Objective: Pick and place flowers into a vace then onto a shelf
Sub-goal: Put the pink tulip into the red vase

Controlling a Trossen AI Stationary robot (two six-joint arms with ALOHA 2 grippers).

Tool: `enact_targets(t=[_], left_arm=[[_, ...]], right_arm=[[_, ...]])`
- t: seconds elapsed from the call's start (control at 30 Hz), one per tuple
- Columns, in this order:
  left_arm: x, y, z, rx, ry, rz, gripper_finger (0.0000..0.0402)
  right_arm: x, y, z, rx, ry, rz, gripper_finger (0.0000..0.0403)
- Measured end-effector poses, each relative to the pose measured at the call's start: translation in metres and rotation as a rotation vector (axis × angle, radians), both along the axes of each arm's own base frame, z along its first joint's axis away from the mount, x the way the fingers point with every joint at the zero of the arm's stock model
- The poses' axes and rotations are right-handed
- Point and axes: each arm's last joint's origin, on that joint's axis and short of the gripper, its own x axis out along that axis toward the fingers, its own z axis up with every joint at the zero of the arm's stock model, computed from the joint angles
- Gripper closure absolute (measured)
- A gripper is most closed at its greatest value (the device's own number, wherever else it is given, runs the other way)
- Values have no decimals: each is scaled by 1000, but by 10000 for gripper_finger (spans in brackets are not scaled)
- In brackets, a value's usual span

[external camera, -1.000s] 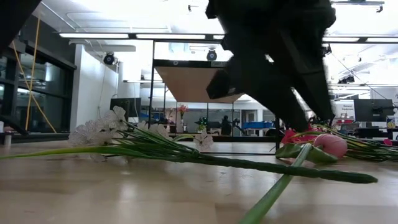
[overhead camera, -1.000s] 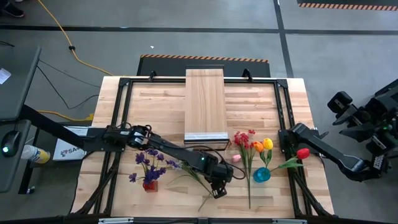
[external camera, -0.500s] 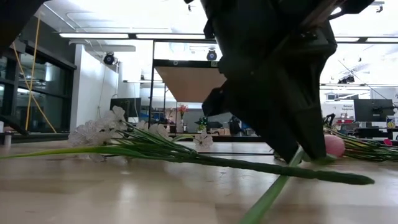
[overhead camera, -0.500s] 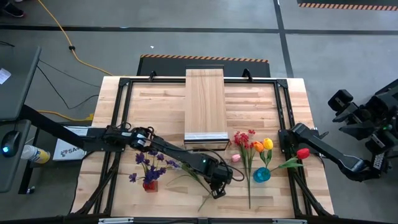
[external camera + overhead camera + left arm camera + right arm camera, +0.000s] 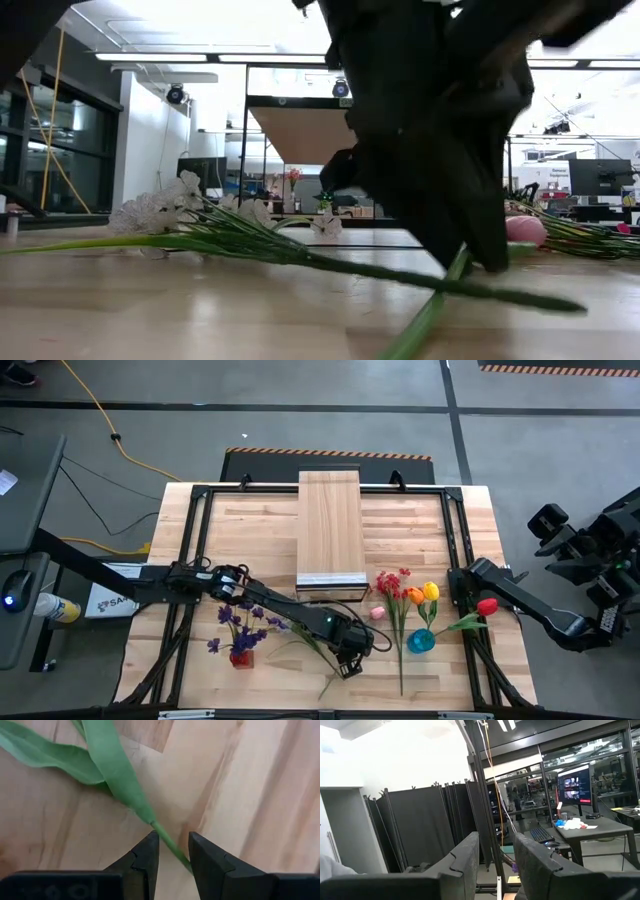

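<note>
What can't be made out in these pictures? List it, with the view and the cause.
- Left fingers on the green stem: left wrist view shows the stem between them, contact unclear; the low view's dark arm blocks it.
- Pink tulip: low view, partly behind that arm.
- Right gripper: right wrist view shows only the room between its fingers; in the high view its fingers are too small to judge.
- Blue vase: high view, too small for detail.
</note>
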Motion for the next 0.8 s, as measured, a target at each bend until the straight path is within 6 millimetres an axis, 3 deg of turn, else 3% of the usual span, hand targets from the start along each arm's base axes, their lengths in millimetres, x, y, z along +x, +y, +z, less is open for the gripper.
enact_targets(t=[0.63,0.8], left_arm=[[1,0,-8,-47,40,54,264],[1,0,-9,-47,41,57,296]], right_arm=[[0,0,0,5,4,1,289],[0,-1,-1,11,9,0,289]])
